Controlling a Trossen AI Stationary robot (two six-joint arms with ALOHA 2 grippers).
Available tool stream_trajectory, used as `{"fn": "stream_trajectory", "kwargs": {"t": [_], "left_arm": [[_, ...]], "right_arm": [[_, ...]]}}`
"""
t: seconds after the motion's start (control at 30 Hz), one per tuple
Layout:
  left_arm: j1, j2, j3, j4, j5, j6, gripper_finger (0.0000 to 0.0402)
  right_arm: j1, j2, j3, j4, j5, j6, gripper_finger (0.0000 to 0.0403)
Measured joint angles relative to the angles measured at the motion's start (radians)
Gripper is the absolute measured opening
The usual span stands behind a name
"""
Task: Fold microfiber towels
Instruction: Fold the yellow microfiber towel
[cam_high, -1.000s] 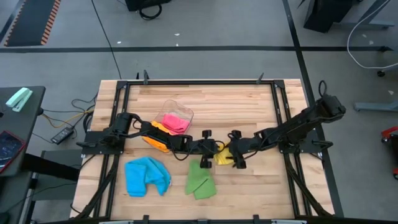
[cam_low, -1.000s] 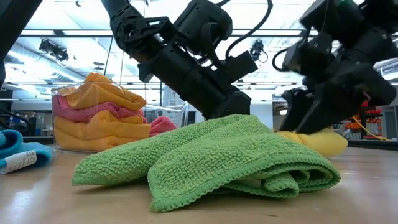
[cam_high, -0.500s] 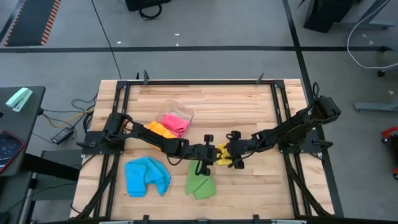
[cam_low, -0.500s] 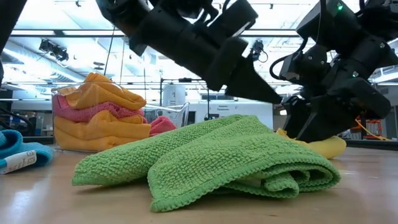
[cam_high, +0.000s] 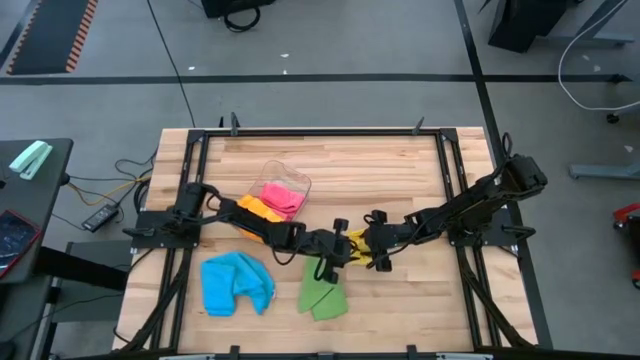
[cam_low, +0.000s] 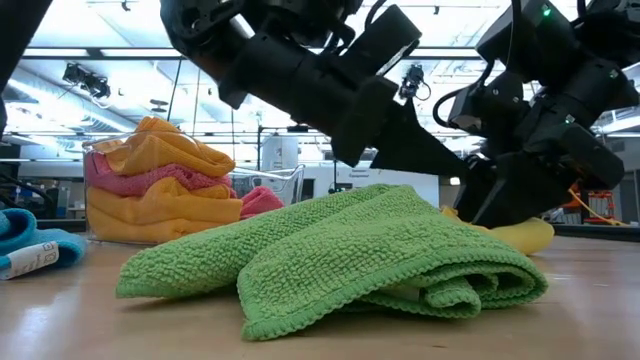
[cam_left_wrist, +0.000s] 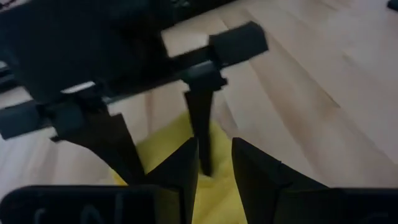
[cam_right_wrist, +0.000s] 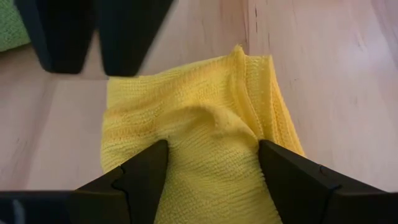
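From above I see both grippers meeting at the yellow towel (cam_high: 357, 250) mid-table: left gripper (cam_high: 336, 252) on one side, right gripper (cam_high: 372, 250) on the other. The green towel (cam_high: 321, 292) lies just nearer the front edge, the blue towel (cam_high: 236, 283) further left.

At table level, the green towel (cam_low: 340, 255) hides most of the yellow one (cam_low: 520, 235).

My left wrist shows narrow fingers (cam_left_wrist: 180, 177) over yellow cloth (cam_left_wrist: 165, 149); whether they pinch it, I cannot tell.

My right wrist shows wide fingers (cam_right_wrist: 146, 171) straddling the bunched towel (cam_right_wrist: 199, 137).
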Motion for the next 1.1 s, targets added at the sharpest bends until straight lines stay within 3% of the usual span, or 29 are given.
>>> {"fn": "stream_trajectory", "kwargs": {"t": [0.47, 0.67, 1.1], "left_arm": [[0.035, -0.019, 0.017, -0.043, 0.000, -0.257, 0.0109], [0.016, -0.024, 0.073, -0.198, 0.000, -0.258, 0.0126], [0.035, 0.016, 0.085, -0.160, -0.002, -0.312, 0.0148]], "right_arm": [[0.000, 0.001, 0.000, 0.014, 0.004, -0.058, 0.0262], [0.000, 0.001, 0.001, 0.011, 0.004, -0.105, 0.0262], [0.000, 0.000, 0.002, 0.001, 0.004, -0.112, 0.0262]]}}
